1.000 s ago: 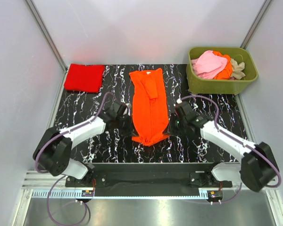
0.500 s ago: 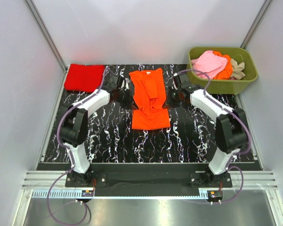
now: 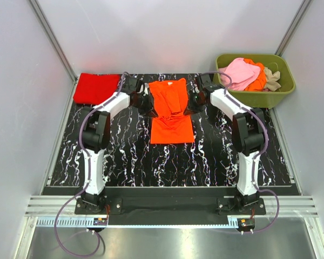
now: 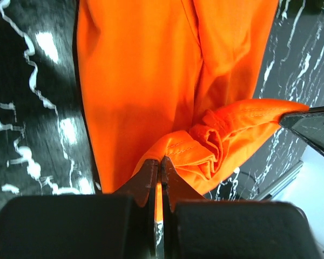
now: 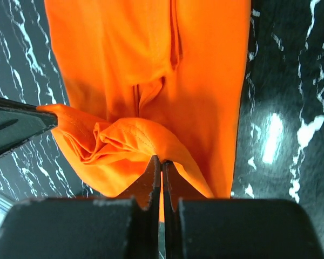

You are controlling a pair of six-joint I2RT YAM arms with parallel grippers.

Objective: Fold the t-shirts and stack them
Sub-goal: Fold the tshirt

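We note: left end effector clamped on orange t-shirt hem | right end effector clamped on same hem | shirt lies mid surface, lower half doubled back.

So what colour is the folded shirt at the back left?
The folded shirt is red; top external view.

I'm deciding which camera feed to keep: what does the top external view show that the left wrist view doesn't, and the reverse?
Top external only: the folded red cloth t-shirt and the olive-green plastic tub holding pink, orange and beige shirts. Left wrist only: a close look at the left claw pinched shut on a bunched, stitched edge of cloth. Both: the bright orange cloth t-shirt on the black marbled table.
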